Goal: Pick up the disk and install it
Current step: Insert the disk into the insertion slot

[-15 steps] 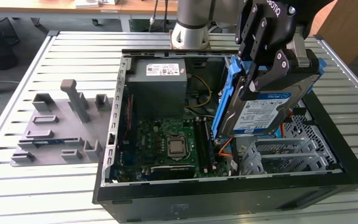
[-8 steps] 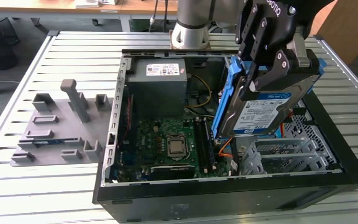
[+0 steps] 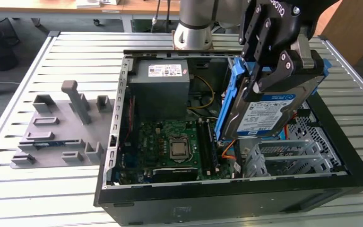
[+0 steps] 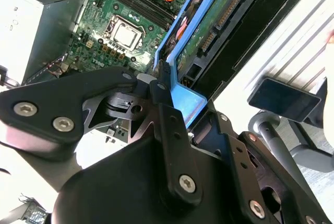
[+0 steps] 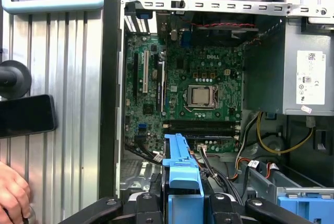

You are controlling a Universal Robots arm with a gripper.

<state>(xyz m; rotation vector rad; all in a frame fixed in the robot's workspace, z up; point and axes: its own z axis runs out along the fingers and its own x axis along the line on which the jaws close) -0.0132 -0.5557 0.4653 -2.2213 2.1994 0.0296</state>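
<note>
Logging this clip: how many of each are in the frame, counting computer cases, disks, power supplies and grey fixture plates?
Open computer case: 1
Disk, clamped in the gripper over the case: 1
Power supply, inside the case: 1
Grey fixture plate, beside the case: 1
Total: 4
</note>
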